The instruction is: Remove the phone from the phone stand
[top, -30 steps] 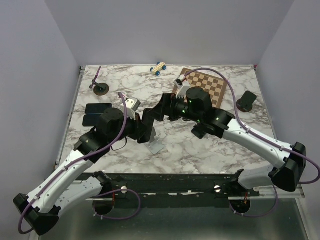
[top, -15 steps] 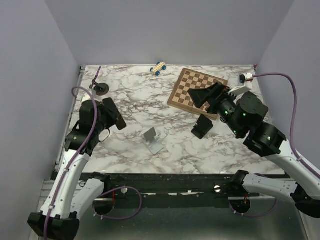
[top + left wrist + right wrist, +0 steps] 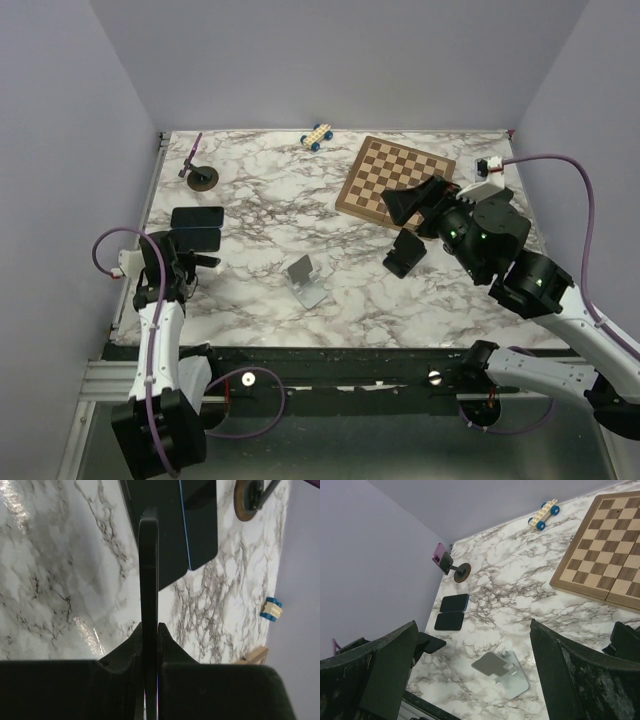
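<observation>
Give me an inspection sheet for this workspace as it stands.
Surface: marble table, no spills seen.
Job's things: silver phone stand stands empty mid-table; phone is clamped edge-on in the left gripper.
Clutter: blue-edged phone and dark phone lie flat at the left; chessboard; toy car; black holder; round-base holder at the far left.
Grippers: left gripper shut on the phone; right gripper open and empty.
Cables: left purple cable and right purple cable loop off the arms.
Surroundings: lavender walls; nothing else seen.
</observation>
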### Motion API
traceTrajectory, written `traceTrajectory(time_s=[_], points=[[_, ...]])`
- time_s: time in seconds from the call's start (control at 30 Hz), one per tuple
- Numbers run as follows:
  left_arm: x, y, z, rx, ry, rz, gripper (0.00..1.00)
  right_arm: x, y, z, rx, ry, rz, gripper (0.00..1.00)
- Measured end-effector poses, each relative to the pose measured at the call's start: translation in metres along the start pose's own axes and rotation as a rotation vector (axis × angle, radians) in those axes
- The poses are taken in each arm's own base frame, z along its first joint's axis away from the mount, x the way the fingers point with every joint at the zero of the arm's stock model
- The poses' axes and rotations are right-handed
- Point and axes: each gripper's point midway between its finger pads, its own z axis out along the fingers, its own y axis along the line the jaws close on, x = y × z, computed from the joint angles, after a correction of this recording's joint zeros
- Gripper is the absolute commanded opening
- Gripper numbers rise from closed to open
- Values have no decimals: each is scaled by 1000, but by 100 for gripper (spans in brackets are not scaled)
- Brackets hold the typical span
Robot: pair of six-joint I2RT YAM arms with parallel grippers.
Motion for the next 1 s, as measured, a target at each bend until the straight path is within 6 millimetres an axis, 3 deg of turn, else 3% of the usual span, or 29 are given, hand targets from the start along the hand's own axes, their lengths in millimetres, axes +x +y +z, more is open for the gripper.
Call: traceTrajectory(time_s=[0.13, 0.37, 0.57, 0.77, 1.0], points=[[-5, 14, 26, -38, 6, -47, 0, -8, -3, -10, -2, -25, 9, 100], [-12, 20, 58, -23, 14, -52, 0, -17, -5, -19, -9, -51, 21, 100], [-9, 19, 66, 7, 31, -69, 0, -15, -7, -18, -2, -49, 18, 100], [4, 34, 74, -22, 79, -114, 0, -11, -8, -14, 6, -39, 12, 100], [6, 46, 73, -48, 73, -171, 0, -8, -9, -12, 11, -32, 7, 100]])
